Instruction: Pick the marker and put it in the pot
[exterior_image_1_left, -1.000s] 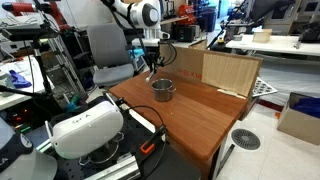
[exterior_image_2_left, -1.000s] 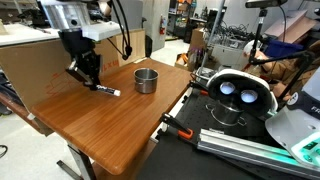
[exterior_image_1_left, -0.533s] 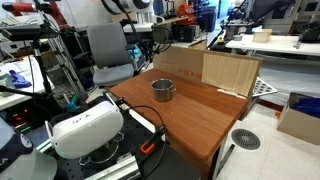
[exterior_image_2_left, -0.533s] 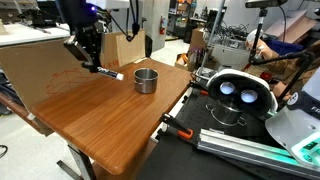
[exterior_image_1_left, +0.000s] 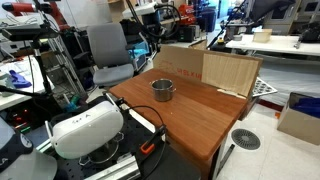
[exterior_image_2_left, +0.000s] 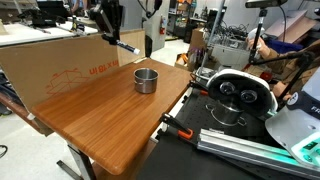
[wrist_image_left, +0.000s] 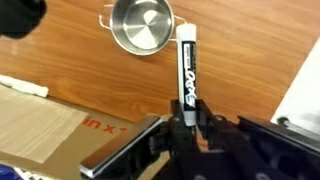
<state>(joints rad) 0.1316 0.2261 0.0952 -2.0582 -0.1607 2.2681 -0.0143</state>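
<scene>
steel pot (wrist_image_left: 142, 25) below, marker (wrist_image_left: 186, 72) aloft
claw (wrist_image_left: 186, 121) pinches the marker; carry step, next centre over the pot and let go.

Counted on the spot:
- one steel pot (wrist_image_left: 142, 25)
- one marker (wrist_image_left: 186, 72)
- one gripper (wrist_image_left: 186, 122)
- one wooden table (exterior_image_1_left: 200, 112)
- several cardboard boxes (exterior_image_1_left: 218, 68)
- one white headset-like device (exterior_image_2_left: 240, 100) with two dark round lenses (exterior_image_2_left: 223, 90)
- one grey office chair (exterior_image_1_left: 108, 48)

In the wrist view the pot (wrist_image_left: 141, 25) stands on the table (wrist_image_left: 80, 70) at upper centre, the marker (wrist_image_left: 186, 70) just right of it, and a cardboard box (wrist_image_left: 45, 125) at lower left.
</scene>
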